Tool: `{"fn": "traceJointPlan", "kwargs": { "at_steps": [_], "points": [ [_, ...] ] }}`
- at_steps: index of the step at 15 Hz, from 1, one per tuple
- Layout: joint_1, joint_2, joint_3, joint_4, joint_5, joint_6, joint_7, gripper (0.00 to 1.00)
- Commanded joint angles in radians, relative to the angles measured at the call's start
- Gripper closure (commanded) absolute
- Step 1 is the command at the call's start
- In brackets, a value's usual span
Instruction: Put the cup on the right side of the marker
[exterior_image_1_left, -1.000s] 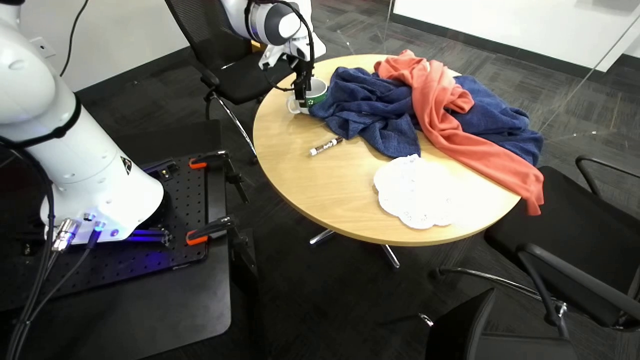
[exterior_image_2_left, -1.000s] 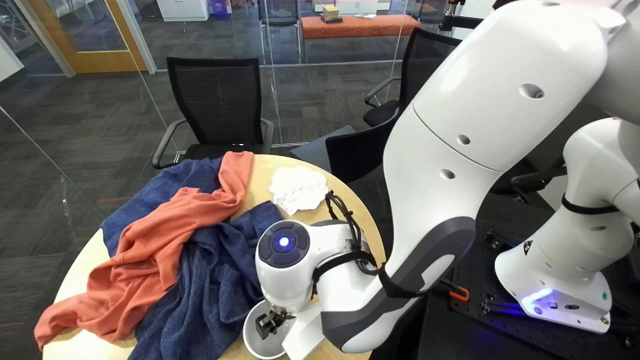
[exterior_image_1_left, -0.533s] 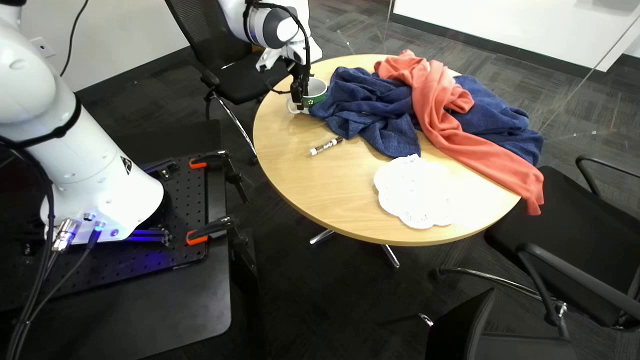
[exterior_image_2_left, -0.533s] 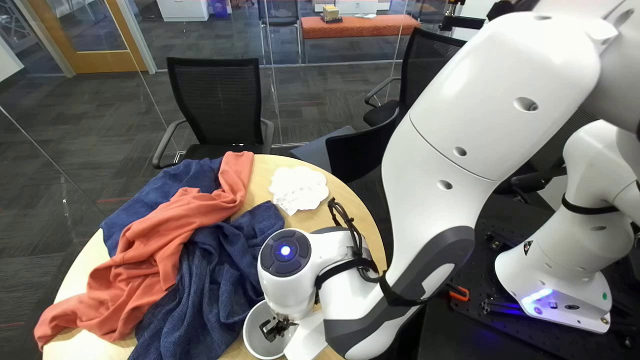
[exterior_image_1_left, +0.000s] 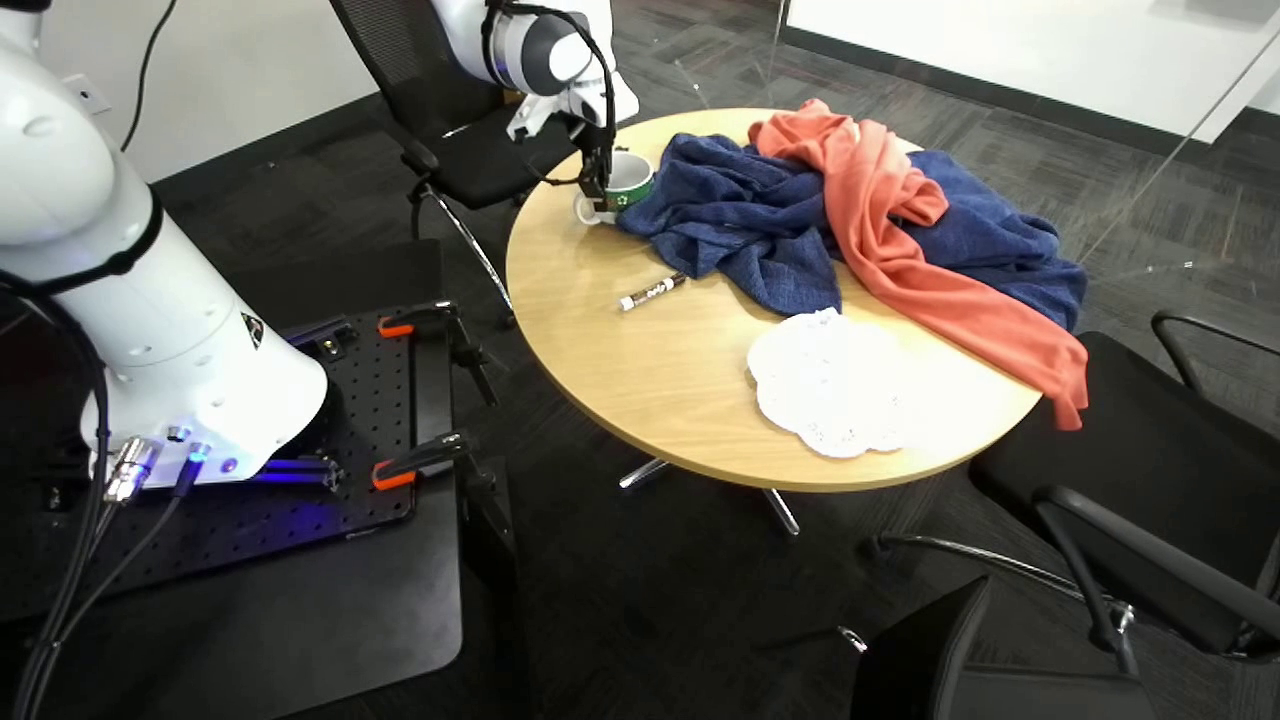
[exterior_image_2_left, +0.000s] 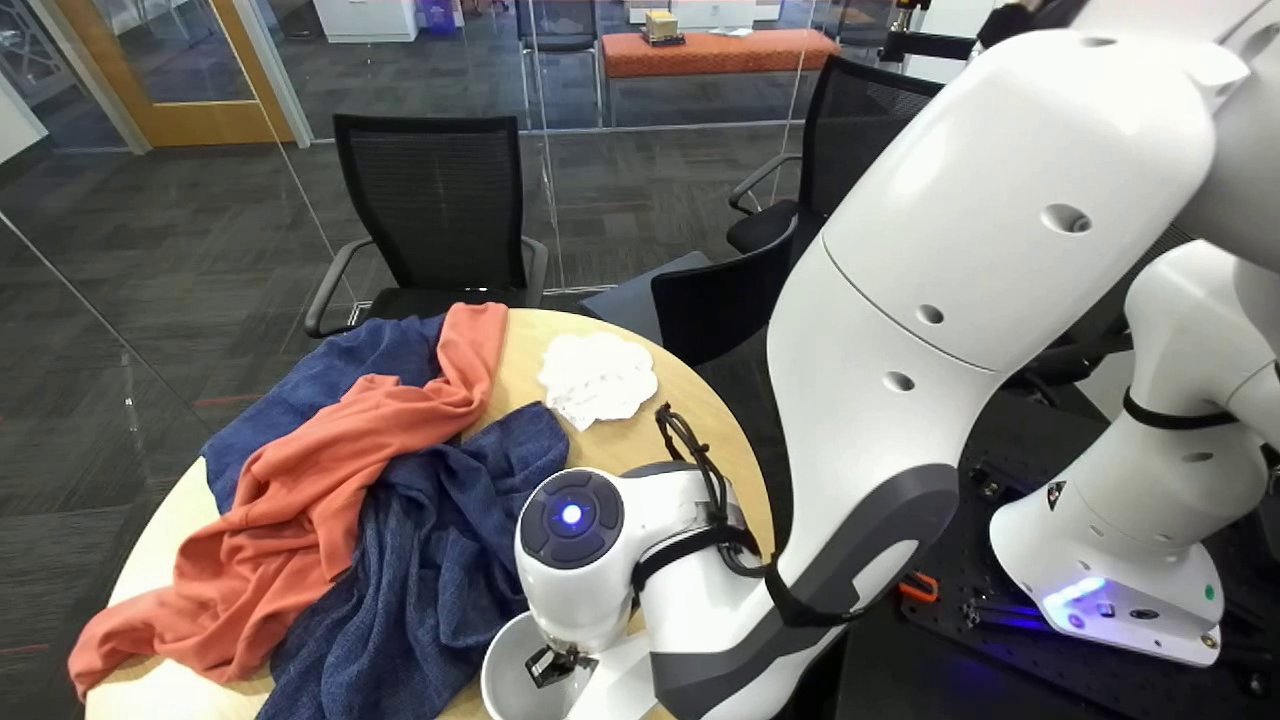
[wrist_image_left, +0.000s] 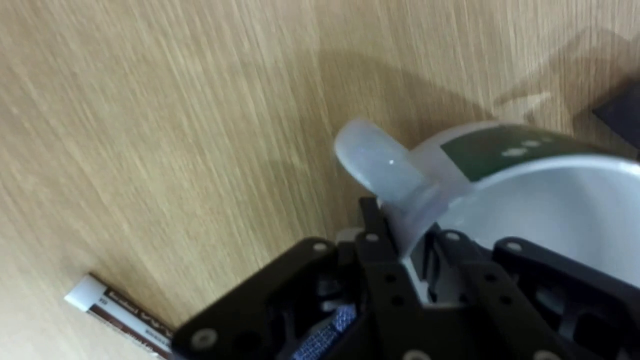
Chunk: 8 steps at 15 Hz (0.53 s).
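Note:
The white cup (exterior_image_1_left: 634, 194) with a green band sits at the table's end nearest the arm, beside the navy cloth. My gripper (wrist_image_left: 404, 220) is shut on its wall by the handle (wrist_image_left: 377, 160). One finger reaches over the cup's inside, the other stays outside, close to the handle. From above in an exterior view, the cup (exterior_image_2_left: 508, 680) is partly covered by the wrist. Its base touches the table. The marker (exterior_image_1_left: 652, 293) lies on bare wood, apart from the cup; part of the marker (wrist_image_left: 125, 320) also shows in the wrist view.
A crumpled navy cloth (exterior_image_1_left: 740, 210) lies right against the cup. Over it runs an orange cloth (exterior_image_1_left: 860, 200). A flat white scalloped cloth (exterior_image_1_left: 830, 385) rests farther along the round table (exterior_image_1_left: 620, 370). Black chairs (exterior_image_1_left: 1150, 480) stand around the table's edge.
My gripper's fingers have come together on the cup's wall. The arm has moved a little, and in the last half second the cup has shifted slightly with it. Marker and cloths are unchanged.

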Motion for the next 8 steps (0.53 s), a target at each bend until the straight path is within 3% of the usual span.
{"fn": "traceJointPlan", "kwargs": {
  "at_steps": [1,8],
  "points": [
    [0.002,-0.014,0.002,0.019,0.007,-0.038,0.001,1.00],
    [0.009,-0.082,-0.030,0.004,-0.026,-0.060,-0.008,0.98]
  ]
}}
